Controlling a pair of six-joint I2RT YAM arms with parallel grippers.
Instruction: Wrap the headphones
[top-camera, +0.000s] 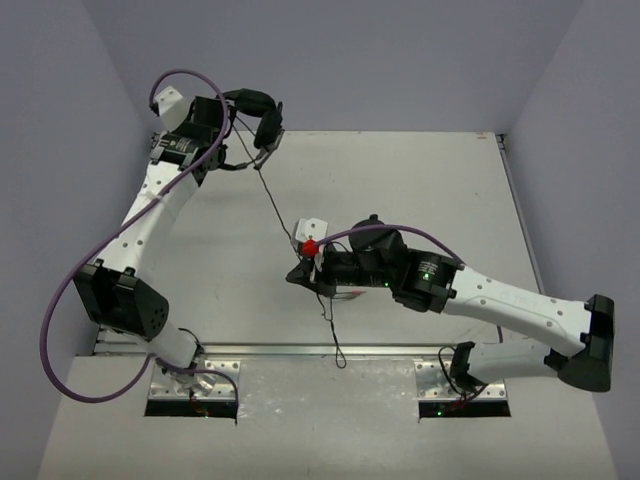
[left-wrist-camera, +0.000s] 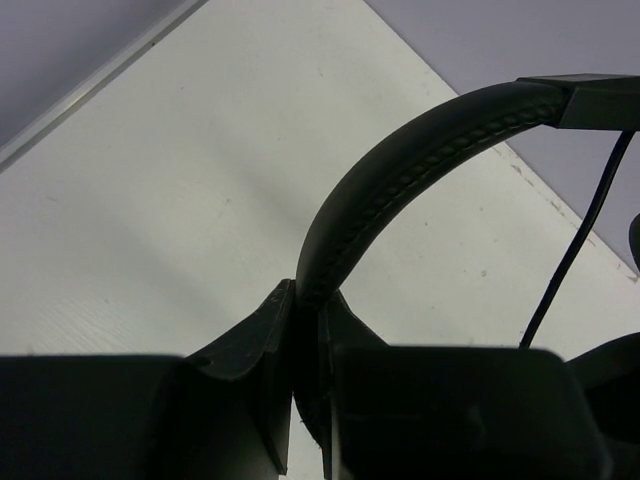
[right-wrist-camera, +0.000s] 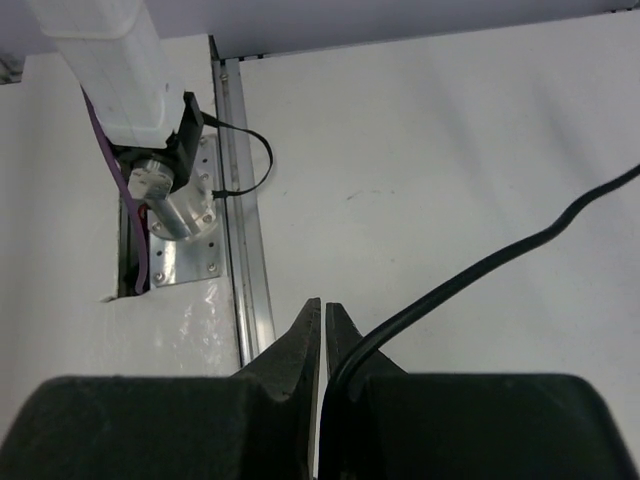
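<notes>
L pincer (left-wrist-camera: 298, 310) on headphones (left-wrist-camera: 400, 165), R pincer (right-wrist-camera: 318, 325) on cable (right-wrist-camera: 480, 268) (table (right-wrist-camera: 450, 130) beneath)

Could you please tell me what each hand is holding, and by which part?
The left hand is shut on the headphones, gripping the headband. The right hand is shut; the cable runs close beside it, but a pinch cannot be confirmed.

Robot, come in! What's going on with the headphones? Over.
Left gripper shut on headphones. Right gripper shut on cable, stretched straight between them. Nothing in the way.
</notes>
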